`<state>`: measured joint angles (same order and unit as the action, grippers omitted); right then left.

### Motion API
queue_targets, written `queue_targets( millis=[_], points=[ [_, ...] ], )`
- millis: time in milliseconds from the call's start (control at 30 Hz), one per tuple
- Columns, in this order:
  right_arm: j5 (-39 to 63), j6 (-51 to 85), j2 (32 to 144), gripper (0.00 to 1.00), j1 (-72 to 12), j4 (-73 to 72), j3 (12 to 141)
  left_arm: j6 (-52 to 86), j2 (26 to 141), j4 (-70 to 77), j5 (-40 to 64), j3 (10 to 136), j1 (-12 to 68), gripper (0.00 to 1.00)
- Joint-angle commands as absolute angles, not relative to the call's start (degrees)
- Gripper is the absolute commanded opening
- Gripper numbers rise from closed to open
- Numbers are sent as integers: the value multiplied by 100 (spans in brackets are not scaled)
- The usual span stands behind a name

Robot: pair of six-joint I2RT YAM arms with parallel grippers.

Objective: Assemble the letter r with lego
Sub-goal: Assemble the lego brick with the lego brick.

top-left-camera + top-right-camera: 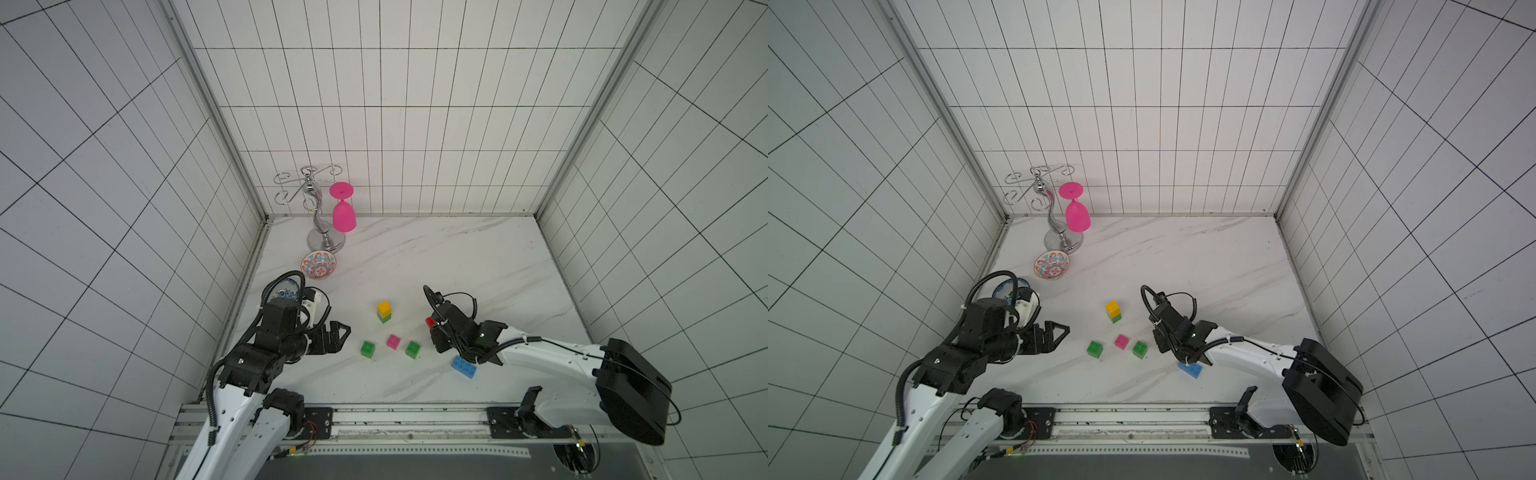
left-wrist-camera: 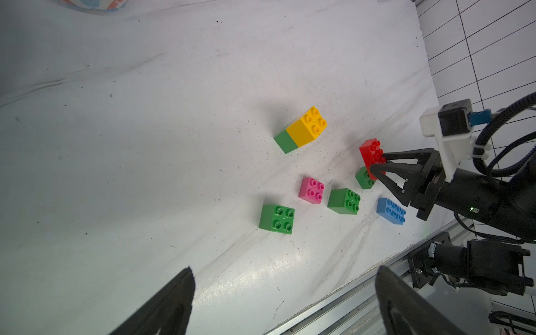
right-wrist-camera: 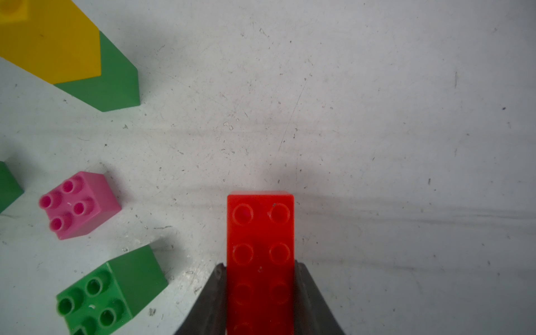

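red brick (image 3: 260, 246), yellow cube (image 1: 384, 308), pink cube (image 1: 393, 341), blue brick (image 1: 464, 366), orange-patterned bowl (image 1: 318, 265)

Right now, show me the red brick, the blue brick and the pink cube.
red brick (image 3: 260, 246): right wrist view, middle of its studded face.
blue brick (image 2: 391, 211): left wrist view, middle of its studded top.
pink cube (image 1: 393, 341): in a top view, its studded top.

1. A yellow cube (image 1: 383, 308) is stacked, studs up, on a first green cube (image 1: 385, 319) on the tabletop (image 1: 457, 257).
2. A pink cube (image 1: 393, 341) is set apart at the stack's 6 o'clock.
3. A second green cube (image 1: 368, 349) and a third green cube (image 1: 412, 349) are placed at the pink cube's 8 and 4 o'clock.
4. A red brick (image 1: 430, 321) is clamped by the right end effector (image 3: 260, 269) at the pink cube's 2 o'clock.
5. A fourth green cube (image 2: 364, 178) is partly hidden beside it.
6. A blue brick (image 1: 464, 366) is laid flat farther out at 4 o'clock.
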<state>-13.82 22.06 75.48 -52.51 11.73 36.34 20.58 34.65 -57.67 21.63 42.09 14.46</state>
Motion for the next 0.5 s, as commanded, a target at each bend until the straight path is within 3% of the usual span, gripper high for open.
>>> queue_targets(
  millis=[0, 467],
  points=[
    [-1565, 2336, 7584, 0, -5339, 1048, 3433, 2076, 3428, -5683, 2095, 4169, 1410, 97],
    [-1549, 2744, 7807, 0, -5465, 681, 3134, 2070, 3476, -5694, 2109, 4151, 1403, 97]
  ],
)
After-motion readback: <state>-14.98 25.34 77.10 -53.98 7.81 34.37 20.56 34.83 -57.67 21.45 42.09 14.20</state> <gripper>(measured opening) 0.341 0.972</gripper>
